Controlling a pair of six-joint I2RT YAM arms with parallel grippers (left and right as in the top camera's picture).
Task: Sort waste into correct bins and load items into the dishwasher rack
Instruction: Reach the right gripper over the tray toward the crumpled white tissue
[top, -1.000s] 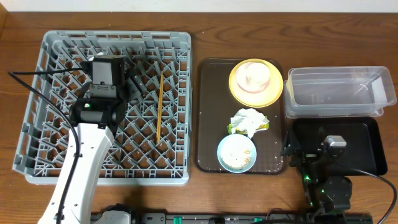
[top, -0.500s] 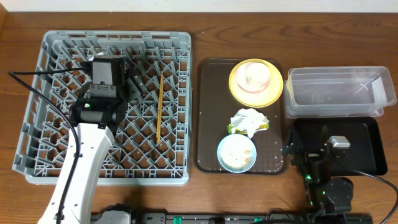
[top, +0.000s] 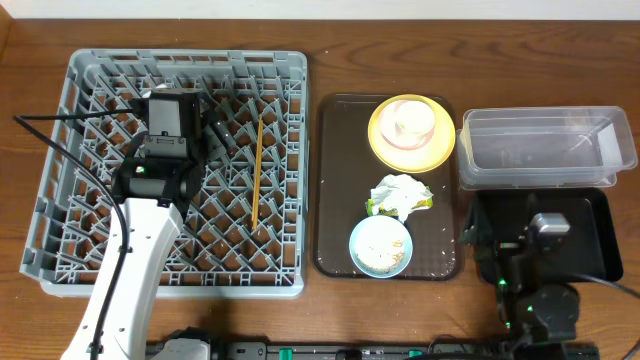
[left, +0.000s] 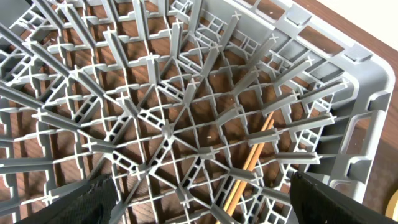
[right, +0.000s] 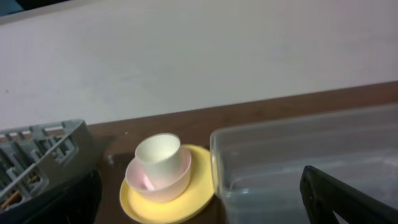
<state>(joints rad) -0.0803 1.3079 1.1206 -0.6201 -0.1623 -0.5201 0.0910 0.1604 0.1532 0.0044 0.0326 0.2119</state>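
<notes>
The grey dishwasher rack (top: 90, 150) fills the left; the chopsticks (top: 257, 170) lie in it, also seen in the left wrist view (left: 249, 165). My left gripper (top: 200, 125) hangs open and empty over the rack (left: 205, 211), beside the chopsticks. The yellow plate (top: 440, 150) holds the pale pink bowl (top: 430, 125) with the white cup (top: 408, 120) inside. The white napkin (top: 400, 190), the yellow-green wrapper (top: 424, 205) and the light blue bowl (top: 355, 245) with rice scraps (top: 382, 245) lie below. My right gripper (top: 505, 238) is open and empty over the black tray (top: 590, 240), facing the plate (right: 143, 208) and the clear tub (right: 298, 155).
The plate, napkin and blue bowl sit on a dark brown serving tray (top: 335, 200) between the rack and the bins. The clear tub (top: 545, 150) stands at the back right, just behind the black tray. A pale wall rises beyond the table's far edge.
My right arm has shifted slightly to the right over the black tray. The left arm and the objects have not moved.
</notes>
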